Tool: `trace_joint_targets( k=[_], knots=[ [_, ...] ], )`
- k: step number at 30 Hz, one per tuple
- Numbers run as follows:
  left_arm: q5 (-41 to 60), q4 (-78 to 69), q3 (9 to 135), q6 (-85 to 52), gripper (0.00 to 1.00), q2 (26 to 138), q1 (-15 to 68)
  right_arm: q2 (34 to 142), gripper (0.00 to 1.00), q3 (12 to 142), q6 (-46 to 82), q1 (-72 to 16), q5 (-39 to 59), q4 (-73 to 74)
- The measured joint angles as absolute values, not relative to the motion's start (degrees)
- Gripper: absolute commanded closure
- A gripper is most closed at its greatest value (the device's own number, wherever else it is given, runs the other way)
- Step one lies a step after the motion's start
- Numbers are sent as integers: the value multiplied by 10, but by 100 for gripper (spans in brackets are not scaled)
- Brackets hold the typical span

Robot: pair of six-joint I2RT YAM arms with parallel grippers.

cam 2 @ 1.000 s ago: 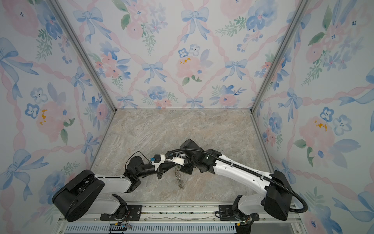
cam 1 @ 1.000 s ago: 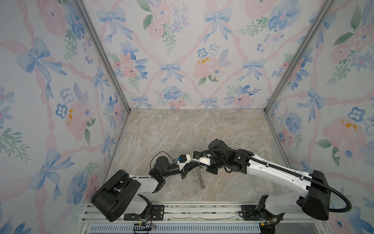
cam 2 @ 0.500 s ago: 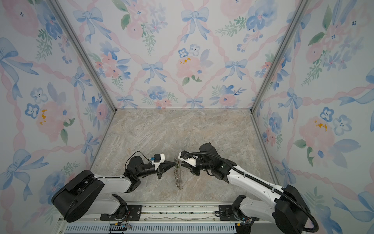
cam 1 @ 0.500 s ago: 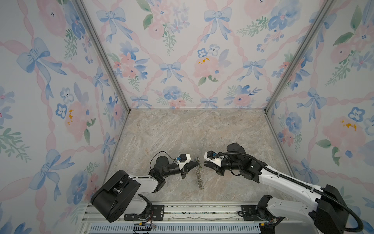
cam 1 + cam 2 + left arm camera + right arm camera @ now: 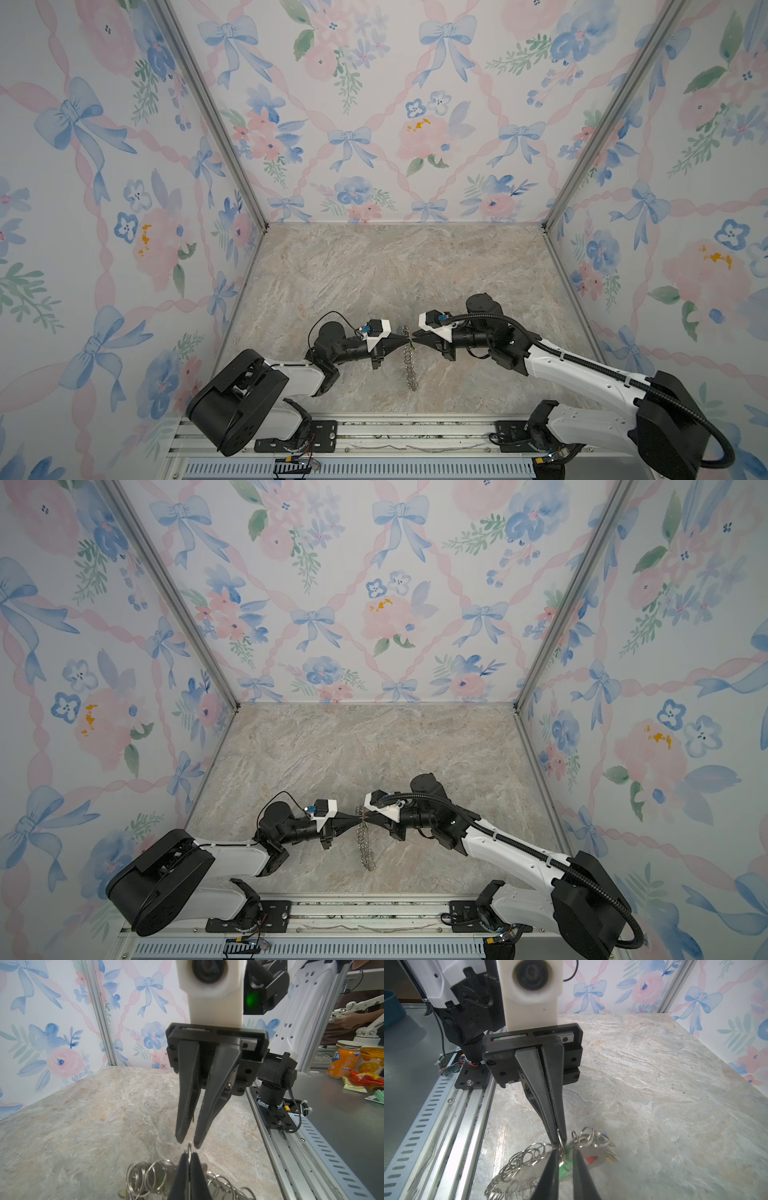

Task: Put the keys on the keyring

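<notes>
My left pincer [image 5: 188, 1156] is clamped on the edge of the keyring [image 5: 409, 365], front-middle of the table [image 5: 374, 270]. My right pincer [image 5: 189, 1144] is tip-to-tip with it, jaws a slit apart. The green key [image 5: 564, 1167] is between them; can't tell if it's gripped.

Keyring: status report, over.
Left gripper shut on a keyring wire ring. Right gripper slightly open, tips at that ring. Green key crowding the pinch.
</notes>
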State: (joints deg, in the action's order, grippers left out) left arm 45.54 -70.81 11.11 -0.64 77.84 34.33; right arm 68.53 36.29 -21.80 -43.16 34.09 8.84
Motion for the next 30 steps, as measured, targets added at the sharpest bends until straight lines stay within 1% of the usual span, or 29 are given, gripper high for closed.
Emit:
trace_joint_targets(
  k=[3,12,17,18,20,23,27,30],
  knots=[
    [457,-713,110,-6,100,778,343,693,85,363,-218,-432,341,89],
    [462,-723,110,-6,100,786,343,698,99,363,-211,-434,345,87],
    [460,-723,110,-6,100,789,343,696,100,365,-212,-441,332,76],
    [458,-723,110,-4,100,791,343,696,100,369,-215,-445,321,66],
    [452,-722,110,-2,93,794,343,696,100,390,-226,-457,287,26],
    [443,-720,110,4,86,792,341,704,100,441,-247,-482,219,-52],
    [433,-700,110,5,85,776,331,745,100,510,-270,-516,130,-130],
    [431,-688,110,10,86,771,328,765,100,541,-282,-533,86,-165]
  ],
)
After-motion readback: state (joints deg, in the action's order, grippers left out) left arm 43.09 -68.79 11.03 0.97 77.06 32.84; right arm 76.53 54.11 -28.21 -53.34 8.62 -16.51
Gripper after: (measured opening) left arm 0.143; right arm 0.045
